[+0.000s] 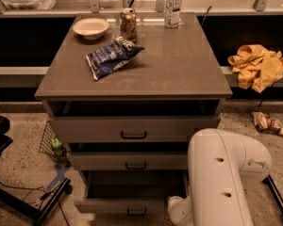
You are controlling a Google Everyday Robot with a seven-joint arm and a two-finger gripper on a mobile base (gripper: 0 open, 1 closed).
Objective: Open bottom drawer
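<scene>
The grey-brown cabinet [132, 69] has three drawers. The bottom drawer [127, 206] is pulled out furthest, with its dark inside showing and its small black bar handle [137, 213] at the lower frame edge. The middle drawer [132, 161] and the top drawer [132, 128] are each out a little. My white arm [221, 178] fills the lower right, reaching down beside the bottom drawer. The gripper itself is partly visible at the bottom drawer's right end.
On the cabinet top lie a blue chip bag [112, 56], a white bowl [90, 27], a can [128, 25] and a bottle [173, 0]. A yellow cloth [258, 65] hangs at right. A wrapper [268, 123] lies on the floor. A black stand [19, 199] is at lower left.
</scene>
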